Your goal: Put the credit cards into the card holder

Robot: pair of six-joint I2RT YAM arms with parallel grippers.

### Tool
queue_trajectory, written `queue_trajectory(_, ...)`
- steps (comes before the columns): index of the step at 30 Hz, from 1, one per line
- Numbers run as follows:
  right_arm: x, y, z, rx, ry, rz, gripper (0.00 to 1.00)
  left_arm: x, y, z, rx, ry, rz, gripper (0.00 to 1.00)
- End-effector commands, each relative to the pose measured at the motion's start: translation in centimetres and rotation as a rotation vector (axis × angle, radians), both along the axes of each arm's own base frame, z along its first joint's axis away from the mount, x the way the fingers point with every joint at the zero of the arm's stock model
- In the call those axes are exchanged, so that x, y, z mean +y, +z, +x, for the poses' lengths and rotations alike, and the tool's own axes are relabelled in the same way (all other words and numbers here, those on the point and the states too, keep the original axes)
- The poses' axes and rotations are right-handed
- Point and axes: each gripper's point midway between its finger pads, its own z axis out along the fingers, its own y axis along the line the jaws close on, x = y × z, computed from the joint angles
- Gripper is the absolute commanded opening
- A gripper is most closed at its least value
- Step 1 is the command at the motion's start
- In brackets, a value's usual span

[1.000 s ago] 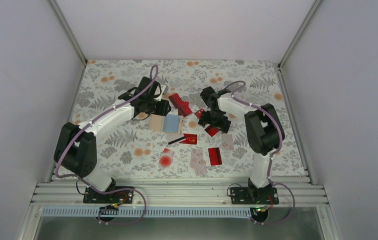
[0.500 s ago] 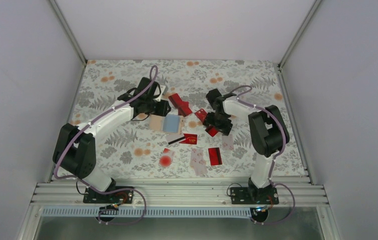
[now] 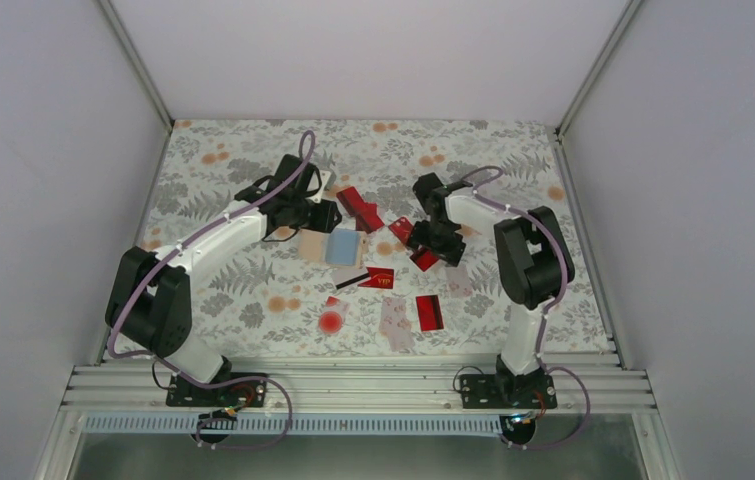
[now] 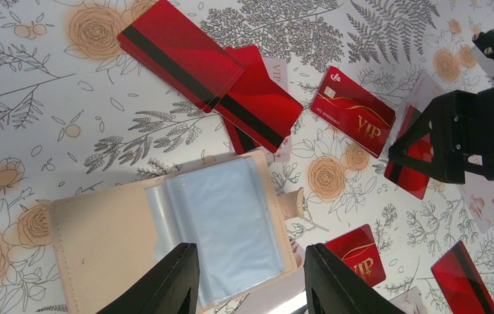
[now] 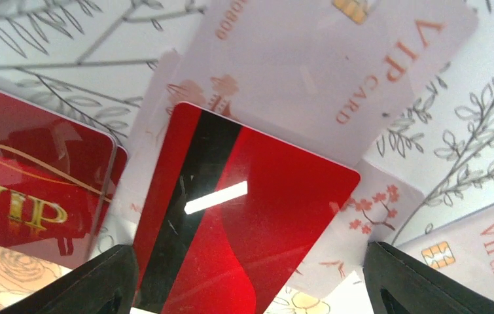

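Progress: no card is showing inside the card holder (image 4: 165, 242), which is lying open; loading seems to be only beginning.
Credit cards (image 3: 429, 312): lying loose on the table (image 3: 213, 290), beyond and beside both pairs of fingers.
Left fingers (image 4: 172, 281): hovering spread, the card holder directly beneath them.
Right fingers (image 5: 100, 281): hanging spread, straddling a red striped card (image 5: 231, 222), not pinching it.
Room: pale VIP cards (image 5: 335, 59) are overlapping under that card, crowding its edges.

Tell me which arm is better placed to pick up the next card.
Right, probably. The right gripper is open over a red black-striped card, with a finger at each side. The left gripper is open above the open card holder, not above a card.
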Motion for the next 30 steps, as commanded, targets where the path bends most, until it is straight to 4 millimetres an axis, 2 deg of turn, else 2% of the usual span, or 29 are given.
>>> queue_trajectory(1,-0.5,-0.7,2.4,-0.041,0.003,-0.036,0.87,-0.1,0.6,-0.1,-0.016,-0.007,-0.023,0.42)
queue_trajectory(5,-0.1,-0.2,3.1,-0.059,0.015,-0.022,0.87,0.0,0.6,-0.1,-0.023,-0.006,-0.019,0.42)
queue_trajectory(11,0.0,-0.5,2.8,-0.052,0.012,-0.012,0.88,0.2,0.6,-0.1,-0.026,-0.004,-0.015,0.42)
queue_trajectory(19,0.4,0.1,3.6,-0.095,0.001,0.009,0.9,0.2,0.5,-0.2,-0.025,-0.006,-0.01,0.42)
queue_trajectory(27,-0.5,-1.2,1.4,-0.055,0.071,-0.007,0.81,0.5,0.4,-0.3,-0.021,0.001,0.001,0.42)
queue_trajectory(30,-1.2,-1.2,0.5,-0.044,0.124,-0.028,0.73,0.4,0.5,-0.1,-0.022,0.006,-0.003,0.42)
